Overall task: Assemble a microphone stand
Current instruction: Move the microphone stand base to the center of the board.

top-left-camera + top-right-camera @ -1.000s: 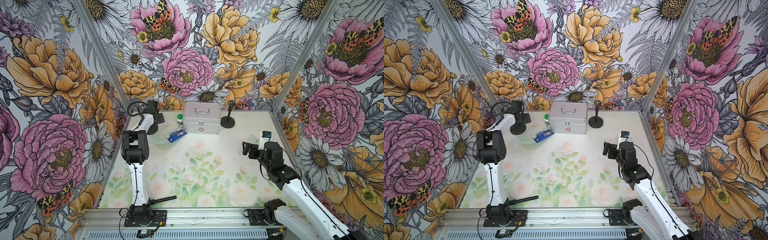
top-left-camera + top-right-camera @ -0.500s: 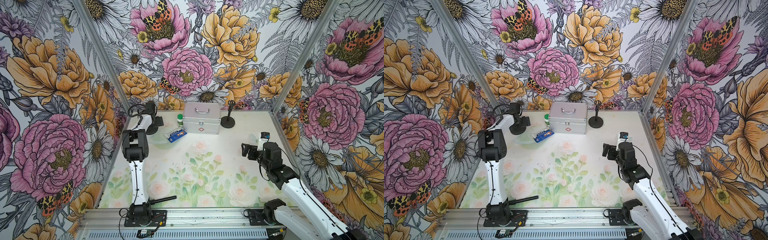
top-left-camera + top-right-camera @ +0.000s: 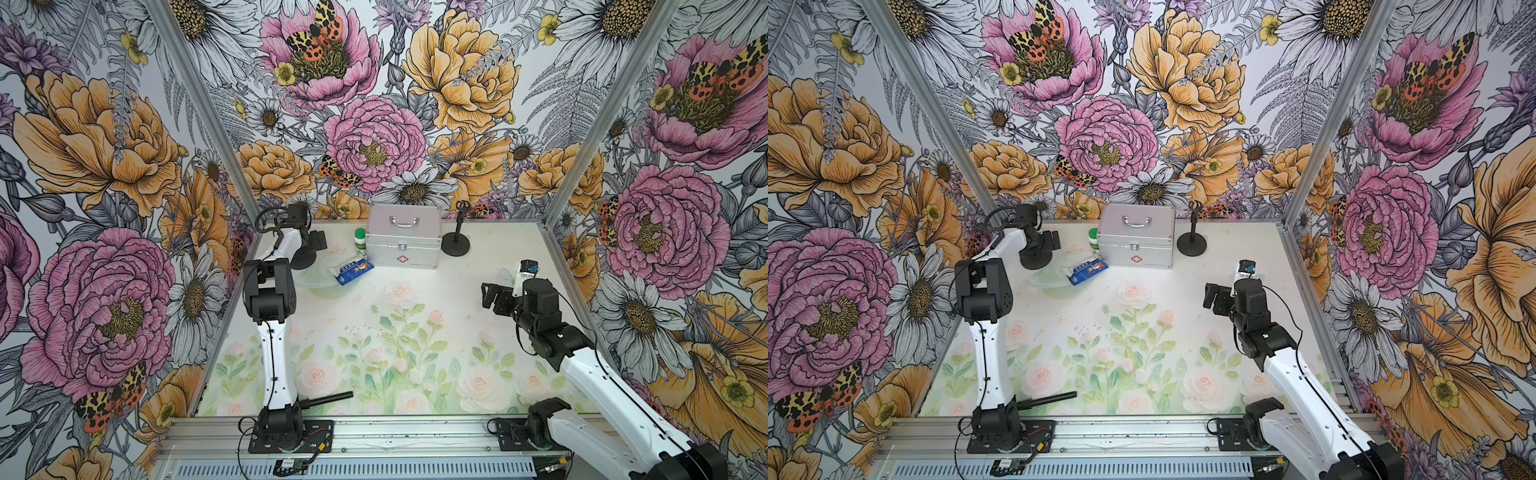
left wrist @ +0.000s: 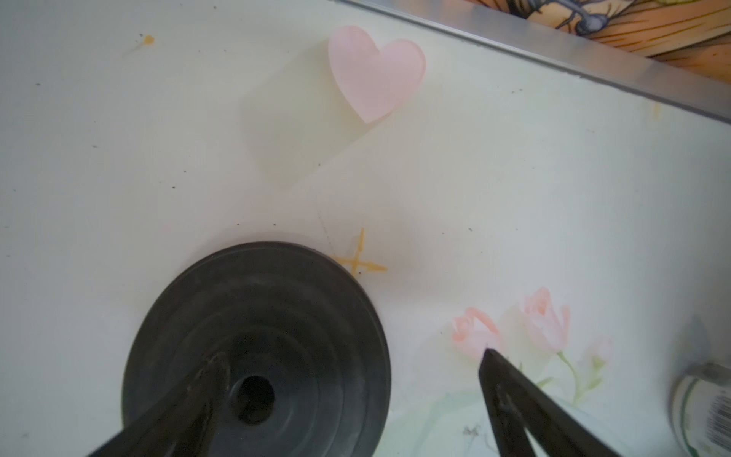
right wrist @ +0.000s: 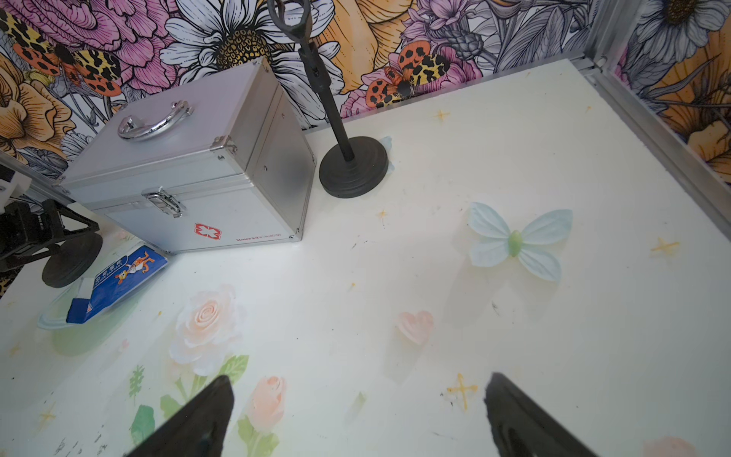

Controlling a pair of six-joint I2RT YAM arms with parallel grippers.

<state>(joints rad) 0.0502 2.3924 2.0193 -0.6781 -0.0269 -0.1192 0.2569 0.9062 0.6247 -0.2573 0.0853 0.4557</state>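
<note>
A black round base (image 4: 257, 348) with a centre hole lies at the back left of the table, seen in both top views (image 3: 302, 262) (image 3: 1034, 261). My left gripper (image 4: 352, 364) hangs open just above it. One finger (image 4: 209, 380) sits over the disc near the hole, and the other finger (image 4: 502, 383) is outside its rim. A black rod (image 3: 328, 400) lies at the front edge beside the left arm's foot. My right gripper (image 5: 356, 389) is open and holds nothing, above the right side of the table (image 3: 490, 297).
A whole black stand (image 3: 456, 243) (image 5: 352, 166) is upright at the back, next to a silver case (image 3: 403, 239). A green-capped bottle (image 3: 360, 239), a blue packet (image 3: 351, 269) and a clear bag lie between case and base. Walls close three sides.
My left gripper has sunk slightly closer to the round base. My right gripper has barely shifted. Both stay open.
</note>
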